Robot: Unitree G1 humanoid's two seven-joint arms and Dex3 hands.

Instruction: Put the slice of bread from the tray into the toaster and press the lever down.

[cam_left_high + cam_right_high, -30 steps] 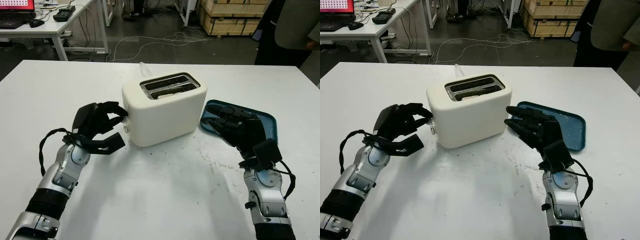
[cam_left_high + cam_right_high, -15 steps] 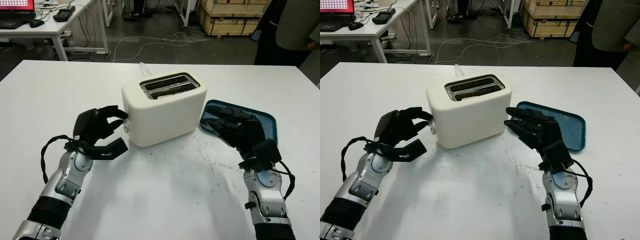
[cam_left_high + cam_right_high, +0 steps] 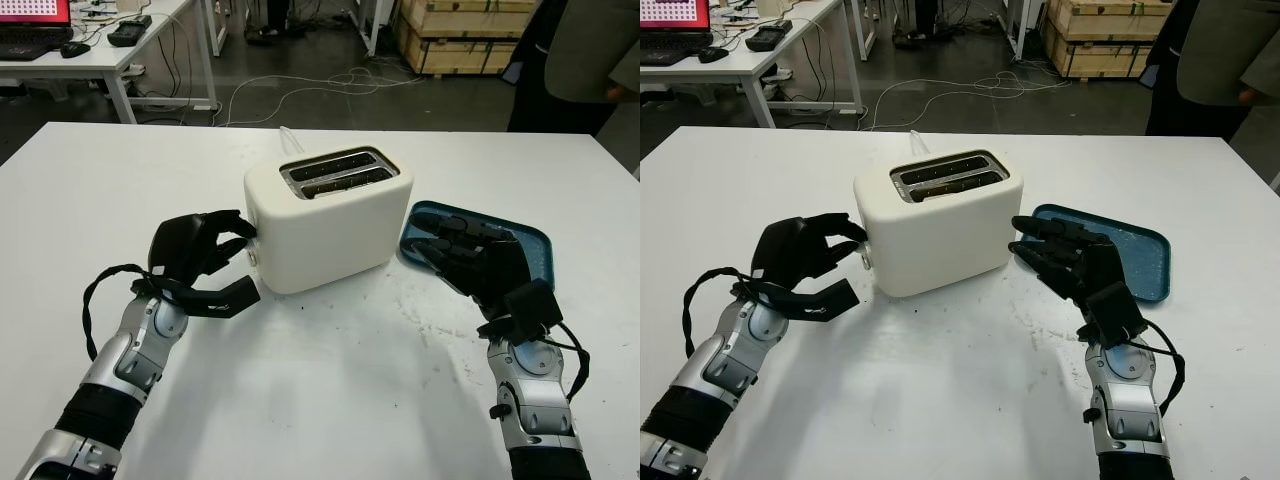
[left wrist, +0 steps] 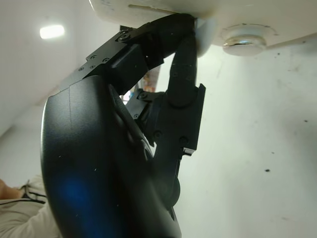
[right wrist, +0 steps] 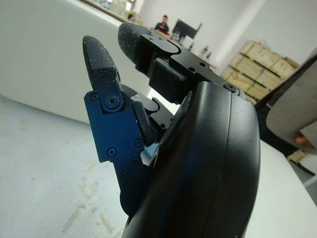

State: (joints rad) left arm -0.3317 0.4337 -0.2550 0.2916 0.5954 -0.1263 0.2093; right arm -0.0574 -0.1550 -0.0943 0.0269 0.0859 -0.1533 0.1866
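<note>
Since a second ago the left hand [image 3: 200, 255] has shifted slightly at the toaster's left end, its forearm angled a little more upright, while the right hand [image 3: 470, 262] has stayed where it was. In the now frames the left hand sits left of centre, fingers curled, fingertips [image 4: 185, 47] pressed against the end face of the toaster [image 3: 325, 215] at the lever [image 3: 250, 236], just above the round knob [image 4: 246, 39]; whether it grips the lever or merely pushes on it I cannot tell. The right hand hovers open at the right of centre, in front of the near-left corner of the tray [image 3: 520, 240] and just beside the toaster's right side, holding nothing. The toaster stands near the middle of the frame on the white worktop [image 3: 330, 390], which bears faint scuffs and crumbs near the tray. It is cream-white with rounded corners and two metal-rimmed slots on top; both slots look dark inside. The tray is teal, shallow, with a speckled floor. Behind the worktop lie a grey floor with loose cables [image 3: 330, 85], a white desk [image 3: 110, 55] at upper left, wooden crates [image 3: 460, 30] at the top, and a person [image 3: 585, 60] standing at upper right.
</note>
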